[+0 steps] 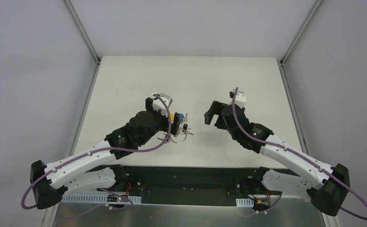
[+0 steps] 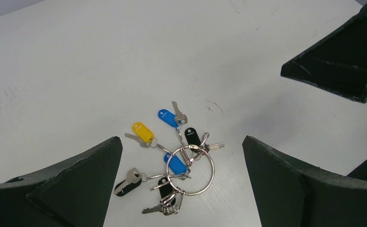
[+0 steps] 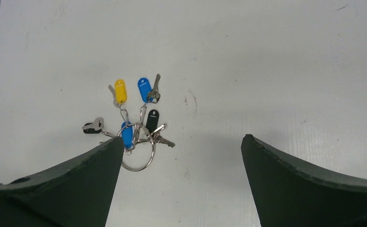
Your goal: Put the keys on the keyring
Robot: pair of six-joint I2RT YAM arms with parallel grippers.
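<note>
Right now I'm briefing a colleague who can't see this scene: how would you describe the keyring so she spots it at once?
On the white table, keys and coloured tags lie bunched before the open left gripper. The keyring is the thin silver loop at their near end, far wider than the small rings hooked on it.

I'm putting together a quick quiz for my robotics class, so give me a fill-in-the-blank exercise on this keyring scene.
1. The keyring lies on the white ___, gripped by neither tool.
2. The left tool and right tool both stand ___.
3. The one plastic tag that is neither blue nor black is ___.
Missing words: table; open; yellow.
</note>
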